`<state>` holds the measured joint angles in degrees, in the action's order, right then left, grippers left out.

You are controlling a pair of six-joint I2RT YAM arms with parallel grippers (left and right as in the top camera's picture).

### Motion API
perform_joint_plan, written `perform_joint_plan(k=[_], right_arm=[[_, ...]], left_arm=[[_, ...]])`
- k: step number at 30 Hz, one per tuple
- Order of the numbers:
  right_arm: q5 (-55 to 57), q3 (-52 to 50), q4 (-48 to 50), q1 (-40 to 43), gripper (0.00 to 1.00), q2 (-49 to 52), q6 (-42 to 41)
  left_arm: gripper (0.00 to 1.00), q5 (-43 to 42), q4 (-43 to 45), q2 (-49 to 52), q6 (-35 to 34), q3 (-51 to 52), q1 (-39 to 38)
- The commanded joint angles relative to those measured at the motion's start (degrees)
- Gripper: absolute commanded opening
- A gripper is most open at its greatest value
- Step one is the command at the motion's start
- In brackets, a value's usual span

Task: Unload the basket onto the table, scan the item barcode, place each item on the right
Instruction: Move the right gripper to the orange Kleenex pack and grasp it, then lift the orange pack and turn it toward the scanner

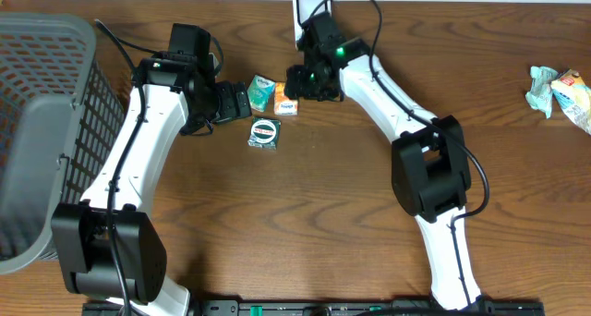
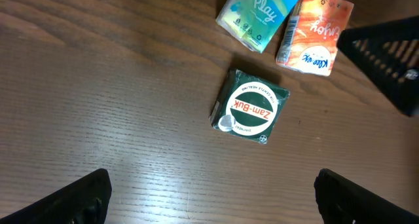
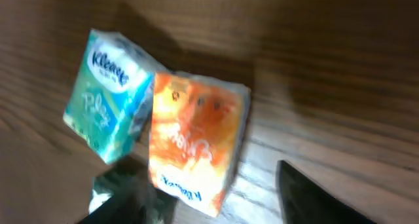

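Three small items lie together on the wooden table: a green tissue pack point(image 1: 261, 91) point(image 2: 258, 14) point(image 3: 105, 93), an orange tissue pack point(image 1: 287, 103) point(image 2: 314, 34) point(image 3: 193, 135) and a dark green Zam-Buk box point(image 1: 265, 132) point(image 2: 251, 108). My right gripper point(image 1: 297, 87) point(image 3: 209, 185) hangs low over the orange pack, open, one finger on each side of it. There is a gap between the pack and the right-hand finger. My left gripper point(image 1: 242, 102) point(image 2: 213, 211) is wide open above bare table, just left of the items. A barcode shows on the orange pack's side.
A grey mesh basket point(image 1: 46, 131) fills the left edge of the table. A white object point(image 1: 311, 2) stands at the back edge behind the right arm. Crumpled wrappers point(image 1: 559, 92) lie at the far right.
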<state>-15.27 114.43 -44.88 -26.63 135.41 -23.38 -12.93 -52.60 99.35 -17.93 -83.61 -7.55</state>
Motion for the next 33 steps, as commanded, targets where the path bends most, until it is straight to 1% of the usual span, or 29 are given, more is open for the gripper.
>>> perform_joint_plan(k=[1, 3, 6, 12, 14, 17, 21, 23, 26, 29, 30, 31, 32, 33], right_arm=[[-3.5, -2.8, 3.2, 0.1, 0.52, 0.3, -0.4], [-5.4, -4.5, 5.8, 0.1, 0.53, 0.3, -0.5], [-5.4, -6.1, 7.7, 0.0, 0.54, 0.3, -2.4], [-5.0, -8.8, 11.3, 0.3, 0.55, 0.3, -3.0], [-4.9, -8.9, 11.5, 0.3, 0.52, 0.4, -3.0], [-4.8, -8.9, 11.9, 0.0, 0.40, 0.7, -3.3], [-4.8, -9.0, 12.3, -0.1, 0.29, 1.8, -4.2], [-4.9, -9.0, 12.6, 0.0, 0.28, 2.6, -5.4], [-8.0, -9.0, 13.2, 0.1, 0.28, 3.5, -5.5], [-9.1, -9.0, 13.4, 0.1, 0.32, 4.0, -5.5], [-9.2, -9.0, 13.4, 0.1, 0.27, 4.0, -5.5], [-9.9, -9.0, 13.4, 0.1, 0.13, 4.0, -5.5], [-11.3, -8.9, 13.4, 0.4, 0.01, 4.0, -5.5], [-12.4, -8.7, 13.4, 0.8, 0.01, 4.0, -5.5]], left_arm=[[0.98, 0.6, -0.3, 0.2, 0.5, -0.7, 0.2], [0.98, 0.6, -0.3, 0.2, 0.5, -0.7, 0.2], [0.97, 0.6, -0.3, 0.2, 0.5, -0.7, 0.2], [0.98, 0.6, -0.3, 0.2, 0.5, -0.7, 0.2], [0.98, 0.6, -0.3, 0.2, 0.5, -0.7, 0.2], [0.98, 0.6, -0.3, 0.2, 0.5, -0.7, 0.2], [0.98, 0.6, -0.3, 0.2, 0.5, -0.7, 0.2], [0.98, 0.6, -0.3, 0.2, 0.5, -0.7, 0.2], [0.98, 0.6, -0.3, 0.2, 0.5, -0.7, 0.2], [0.98, 0.6, -0.3, 0.2, 0.5, -0.7, 0.2], [0.98, 0.6, -0.3, 0.2, 0.5, -0.7, 0.2], [0.98, 0.6, -0.3, 0.2, 0.5, -0.7, 0.2], [0.98, 0.6, -0.3, 0.2, 0.5, -0.7, 0.2], [0.98, 0.6, -0.3, 0.2, 0.5, -0.7, 0.2]])
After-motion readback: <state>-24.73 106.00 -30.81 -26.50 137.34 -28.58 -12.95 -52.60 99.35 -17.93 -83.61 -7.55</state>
